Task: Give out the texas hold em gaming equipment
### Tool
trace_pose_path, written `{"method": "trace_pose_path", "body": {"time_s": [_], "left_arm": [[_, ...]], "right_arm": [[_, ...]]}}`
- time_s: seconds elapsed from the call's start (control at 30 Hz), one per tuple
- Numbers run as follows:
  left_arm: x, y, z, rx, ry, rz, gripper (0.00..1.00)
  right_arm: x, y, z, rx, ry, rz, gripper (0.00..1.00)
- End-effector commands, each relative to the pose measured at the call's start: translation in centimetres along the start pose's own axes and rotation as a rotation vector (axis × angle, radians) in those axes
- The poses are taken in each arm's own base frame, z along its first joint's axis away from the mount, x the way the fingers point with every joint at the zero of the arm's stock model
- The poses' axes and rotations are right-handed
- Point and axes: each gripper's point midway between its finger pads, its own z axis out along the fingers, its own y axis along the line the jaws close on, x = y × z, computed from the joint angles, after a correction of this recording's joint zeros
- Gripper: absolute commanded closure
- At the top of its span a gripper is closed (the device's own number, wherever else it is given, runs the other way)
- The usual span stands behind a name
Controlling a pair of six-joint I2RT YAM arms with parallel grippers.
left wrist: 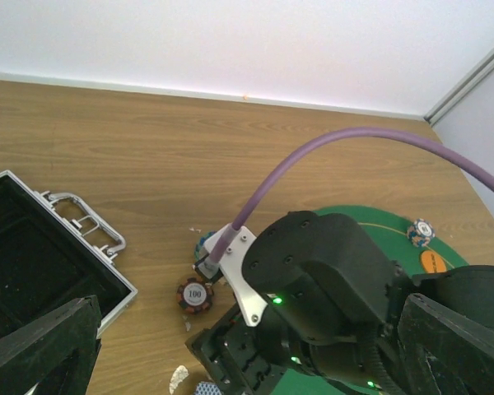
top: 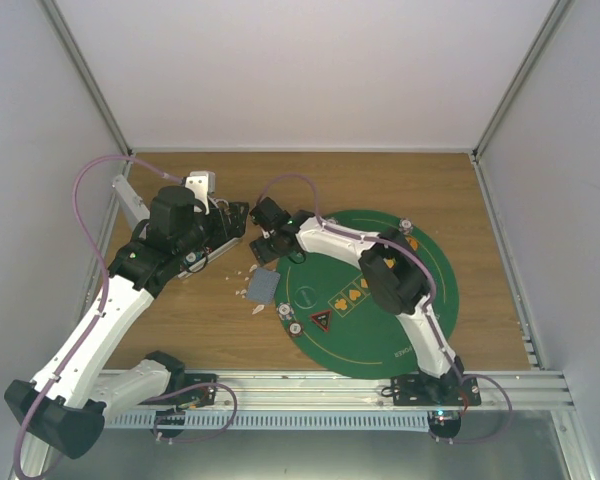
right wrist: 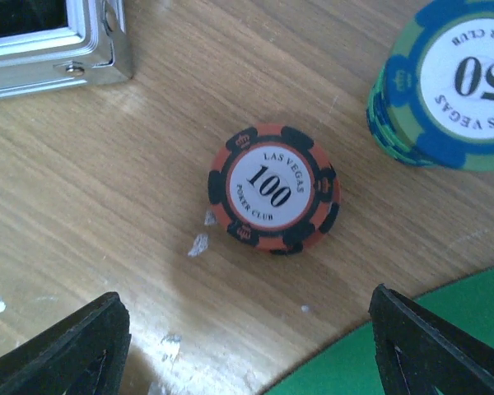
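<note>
Right gripper (right wrist: pixel 247 350): fingers spread wide, nothing between them, hovering over the 100 chip stack (right wrist: pixel 273 188). The stack sits slightly skewed on the bare worktop (right wrist: pixel 107 206), between the silver case (right wrist: pixel 58 49) and the green mat (right wrist: pixel 445 362). The 50 chip stack (right wrist: pixel 445 82) is near.

Left gripper (left wrist: pixel 247 354): fingers spread, empty, close to the left of the right arm.

Risks, my judgement:
- An off-centre descent shears the skewed stack or clips the 50s.
- Both arms crowd one spot and may collide.
- White flecks (right wrist: pixel 199 243) could tilt a chip.
</note>
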Motion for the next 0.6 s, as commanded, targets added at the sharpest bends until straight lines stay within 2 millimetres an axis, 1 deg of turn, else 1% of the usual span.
{"method": "trace_pose_path", "body": {"time_s": [0.0, 0.17, 0.27, 0.57], "left_arm": [[-1.5, -0.6, -0.9, 0.027, -0.057, -0.010, 0.01], [-1.5, -0.6, -0.8, 0.028, -0.057, -0.011, 0.01], [-1.6, -0.5, -0.9, 0.025, -0.059, -0.010, 0.01], [-1.5, -0.5, -0.9, 0.023, -0.058, -0.010, 0.01]], "right_arm": [[-0.8, -0.4, 1.3, 0.041, -0.005, 0.010, 0.20], [-0.7, -1.0, 2.6, 0.089, 0.026, -0.004, 0.20], [-0.5, -1.1, 3.2, 0.099, 0.040, -0.007, 0.21], [0.1, -1.6, 4.6, 0.117, 0.074, 0.016, 0.26]]}}
